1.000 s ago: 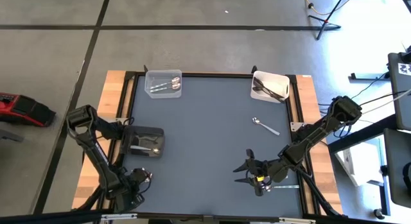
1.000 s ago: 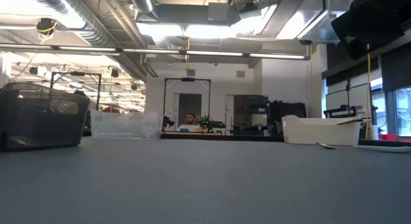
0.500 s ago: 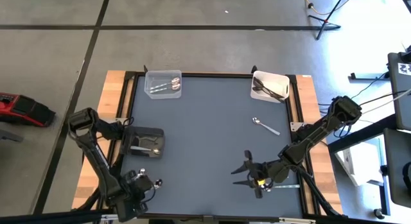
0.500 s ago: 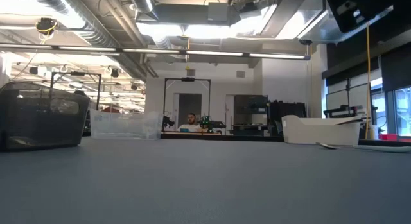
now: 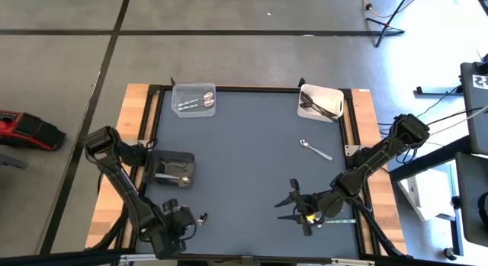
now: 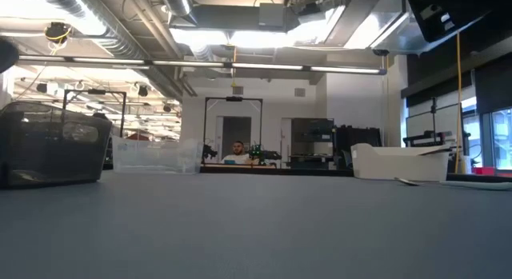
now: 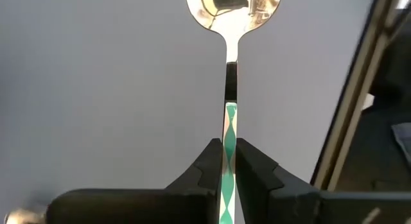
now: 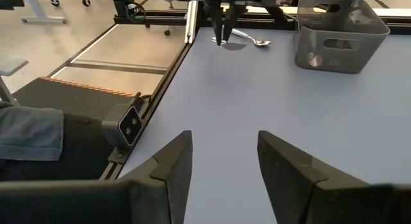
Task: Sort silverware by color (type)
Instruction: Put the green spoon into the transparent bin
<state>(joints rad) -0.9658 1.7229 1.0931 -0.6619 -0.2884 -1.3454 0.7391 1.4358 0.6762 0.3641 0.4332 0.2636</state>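
Observation:
My left gripper is by the table's near edge, left of the middle, shut on a spoon with a shiny silver bowl and a green-and-white patterned handle. My right gripper hangs open over bare table near the near right corner, touching nothing. One silver spoon lies flat on the table's right half. A clear bin holds silver spoons, a white bin holds dark utensils, and a dark grey bin holds a spoon. My left gripper pinches the spoon's patterned handle between its two fingers. The handle runs along the fingers, and the bowl sticks out ahead, toward the table's right. The right wrist view shows the spoon about level, low over the table; whether it touches the table cannot be told.
The three bins sit along the far and left sides, and the table's middle is bare grey mat. A black rail and wooden side boards frame the table. In the low view a person shows far off in the room behind.
My left gripper has moved along the near edge toward the table's right, carrying the spoon with it; the bowl now shows farther right. The right arm has kept still.

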